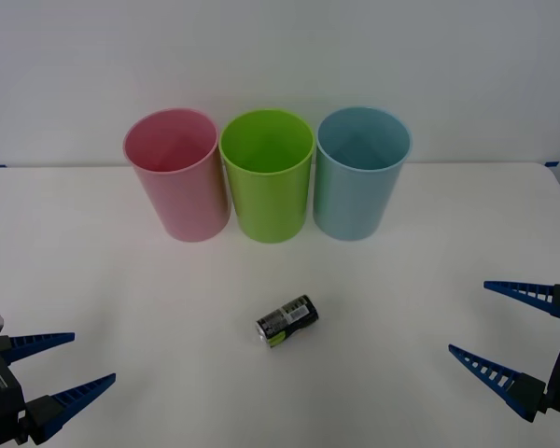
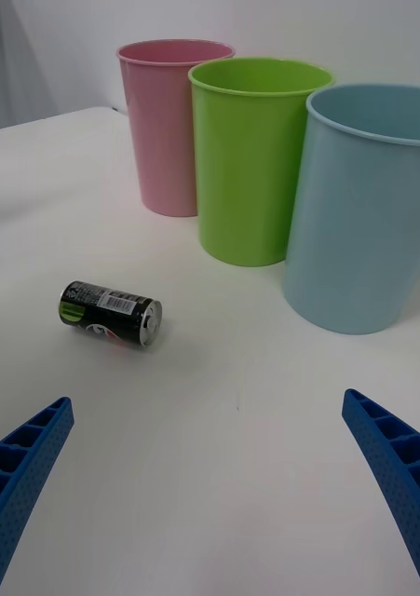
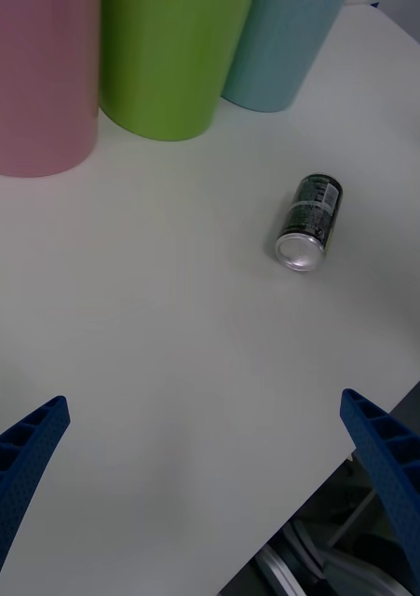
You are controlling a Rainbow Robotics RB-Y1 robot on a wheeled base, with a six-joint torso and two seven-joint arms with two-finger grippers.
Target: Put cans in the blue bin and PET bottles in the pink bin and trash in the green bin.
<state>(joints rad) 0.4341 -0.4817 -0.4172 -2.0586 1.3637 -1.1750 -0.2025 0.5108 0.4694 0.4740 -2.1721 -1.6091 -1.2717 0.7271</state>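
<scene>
A small black and lime-green can lies on its side on the white table, in front of the bins. Behind it stand three tall bins in a row: the pink bin on the left, the green bin in the middle, the blue bin on the right. My left gripper hovers open at the near left. My right gripper is open at the near right. Both are apart from the can.
The table's near edge runs close behind the left gripper, with dark floor and a metal frame below. A white wall rises right behind the bins. Bare tabletop surrounds the can on all sides.
</scene>
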